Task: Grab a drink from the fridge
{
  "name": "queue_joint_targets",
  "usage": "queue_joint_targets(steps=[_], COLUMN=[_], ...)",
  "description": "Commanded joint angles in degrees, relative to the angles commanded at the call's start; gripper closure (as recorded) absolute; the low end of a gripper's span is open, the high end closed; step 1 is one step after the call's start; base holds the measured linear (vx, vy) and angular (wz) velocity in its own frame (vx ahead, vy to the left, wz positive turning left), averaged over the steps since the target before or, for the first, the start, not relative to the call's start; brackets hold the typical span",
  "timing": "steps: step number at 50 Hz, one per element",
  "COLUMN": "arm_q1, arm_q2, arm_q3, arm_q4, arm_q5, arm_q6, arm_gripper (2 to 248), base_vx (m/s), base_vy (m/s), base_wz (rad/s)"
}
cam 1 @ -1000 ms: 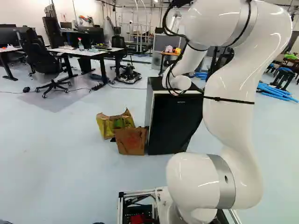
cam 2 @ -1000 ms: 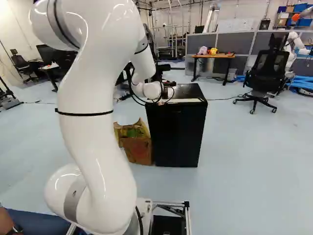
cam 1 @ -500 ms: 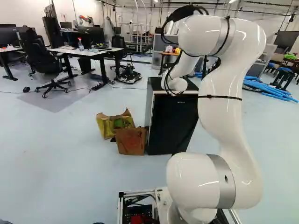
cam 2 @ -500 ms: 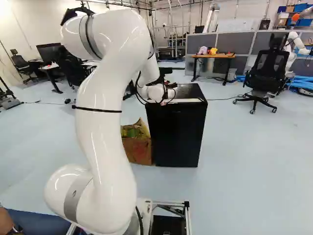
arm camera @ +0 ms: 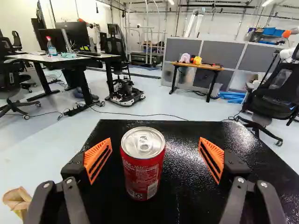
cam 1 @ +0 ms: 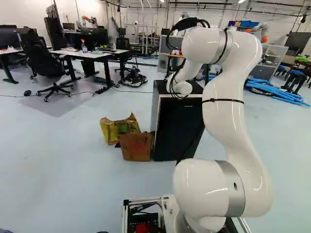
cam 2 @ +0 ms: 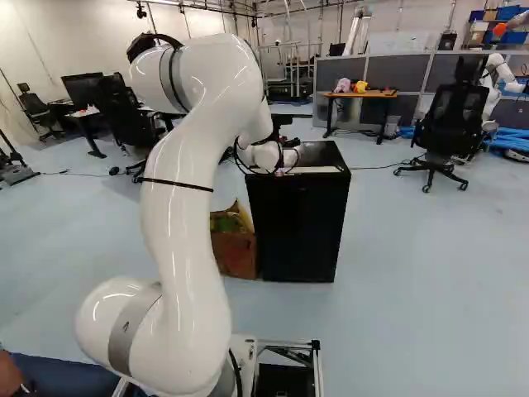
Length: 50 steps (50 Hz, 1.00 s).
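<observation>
Drink can [arm camera: 142, 168]: upright on the black top of the fridge [arm camera: 187, 135], between the jaws, which are open and do not grip it. It sits nearer one orange pad [arm camera: 93, 155]. Step in hand, as judged: lining up for the grasp. Next: centre on the can, close evenly, then lift; an off-centre close could push or tip it. Appearance: red body, pale print, silver lid with pull tab.

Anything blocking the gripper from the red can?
Nothing visible. The gripper is open, and in the wrist view the can stands upright on the fridge between its two orange pads, with only the black top showing in the gap on either side.
</observation>
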<state>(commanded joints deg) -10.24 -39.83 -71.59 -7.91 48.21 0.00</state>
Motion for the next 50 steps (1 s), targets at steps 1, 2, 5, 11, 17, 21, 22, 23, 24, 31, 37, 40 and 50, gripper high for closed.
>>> queue_joint_targets(steps=[1,2,5,11,17,21,22,23,24,31,37,40,50], arm_q1=[0.0,0.0,0.0,0.0,0.0,0.0,0.0,0.0,0.0,0.0,0.0,0.0,0.0], arm_q2=[0.0,0.0,0.0,0.0,0.0,0.0,0.0,0.0,0.0,0.0,0.0,0.0,0.0], arm_q3=[0.0,0.0,0.0,0.0,0.0,0.0,0.0,0.0,0.0,0.0,0.0,0.0,0.0], arm_q4=[0.0,0.0,0.0,0.0,0.0,0.0,0.0,0.0,0.0,0.0,0.0,0.0,0.0], arm_q5=[0.0,0.0,0.0,0.0,0.0,0.0,0.0,0.0,0.0,0.0,0.0,0.0,0.0], arm_q6=[0.0,0.0,0.0,1.0,3.9,6.1,6.1,6.1,6.1,6.1,6.1,6.1,6.1], arm_gripper=[3,3,3,3,3,3,3,3,3,3,8,8,84], base_vx=[0.000,0.000,0.000,0.000,0.000,0.000,0.000,0.000,0.000,0.000,0.000,0.000,0.000], base_vy=[0.000,0.000,0.000,0.000,0.000,0.000,0.000,0.000,0.000,0.000,0.000,0.000,0.000], base_wz=[0.000,0.000,0.000,0.000,0.000,0.000,0.000,0.000,0.000,0.000,0.000,0.000,0.000])
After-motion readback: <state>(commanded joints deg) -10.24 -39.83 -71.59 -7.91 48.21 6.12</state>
